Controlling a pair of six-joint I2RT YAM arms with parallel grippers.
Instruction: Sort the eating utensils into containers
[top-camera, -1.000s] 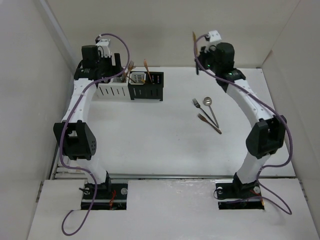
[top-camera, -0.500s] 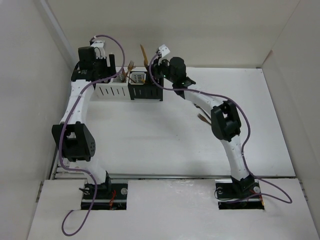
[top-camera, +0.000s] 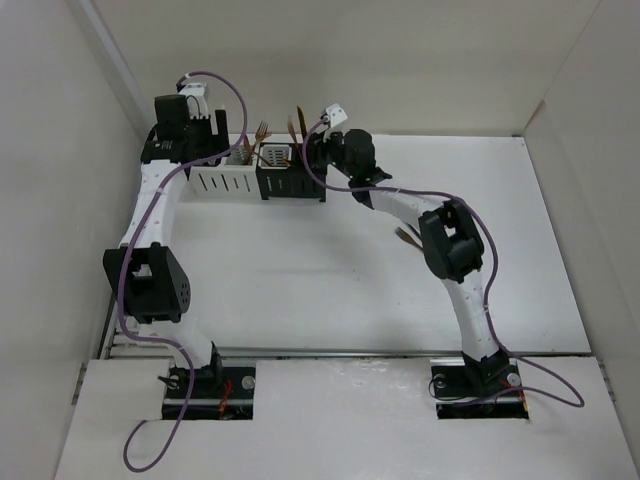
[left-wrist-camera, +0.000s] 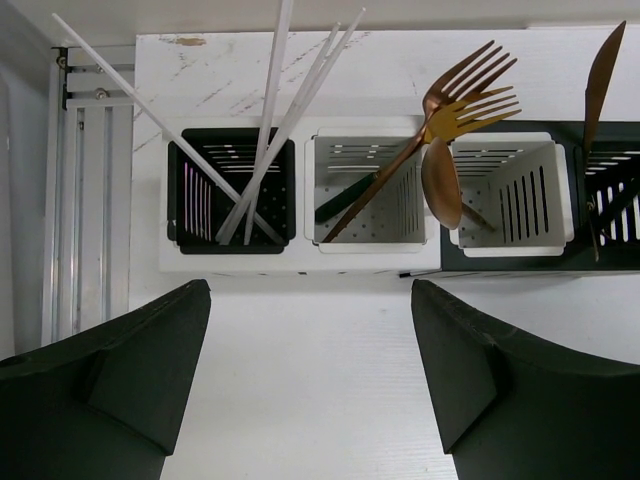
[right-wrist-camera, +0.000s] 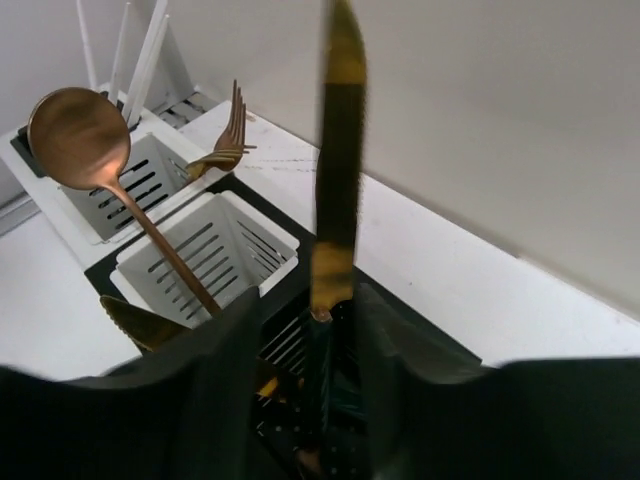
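The containers are a row of slotted caddies at the back left, a white pair and a black pair. White chopsticks stand in the leftmost slot, a copper fork in the second and a copper spoon in the third. A gold knife stands blade up in the black end slot. My right gripper hangs over that slot, its jaws parted on either side of the knife's dark handle. My left gripper is open and empty in front of the caddies.
A copper utensil lies on the table right of centre, mostly hidden behind my right arm. White walls stand close behind the caddies and along both sides. A purple cable loops along the right arm.
My right arm swung from the far right across to the black caddy, carrying the knife. Its jaws have since parted round the knife. The left arm stayed put.
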